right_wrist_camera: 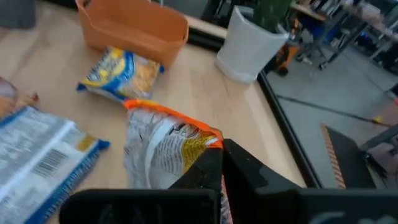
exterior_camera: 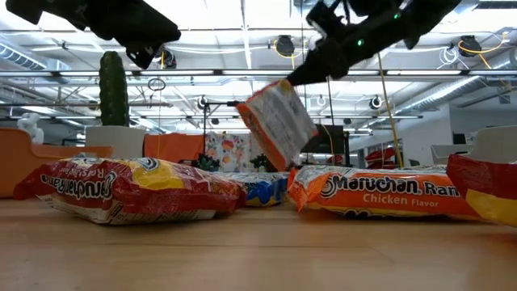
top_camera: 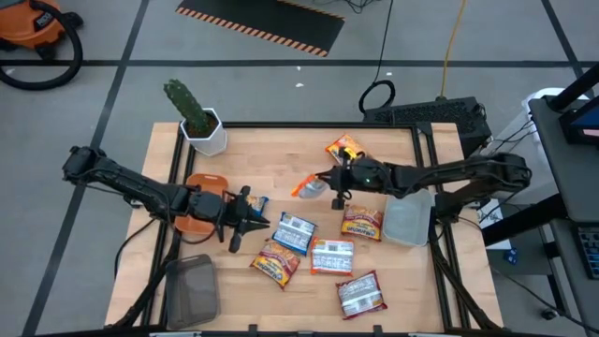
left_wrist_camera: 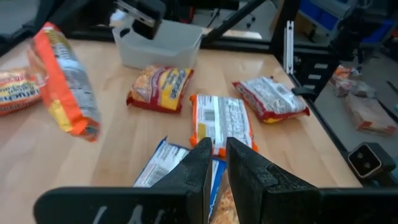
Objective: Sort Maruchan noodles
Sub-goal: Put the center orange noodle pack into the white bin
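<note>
Your right gripper [top_camera: 329, 180] is pinched shut on an orange packet [top_camera: 308, 186], hanging below its fingers, clear for sorting. Left gripper [top_camera: 255, 221]: fingers nearly closed, empty, above the blue packet [top_camera: 294, 232].

From my remote station I count eight ramen packets [top_camera: 360, 294] on the table: seven lying flat and one lifted in the air. There is one orange bowl [top_camera: 208, 180], one grey mesh tray [top_camera: 192, 290], one clear plastic tub [top_camera: 409, 219], and one cactus in a white pot [top_camera: 198, 120]. Two dark robot arms [top_camera: 122, 178] reach in.
</note>
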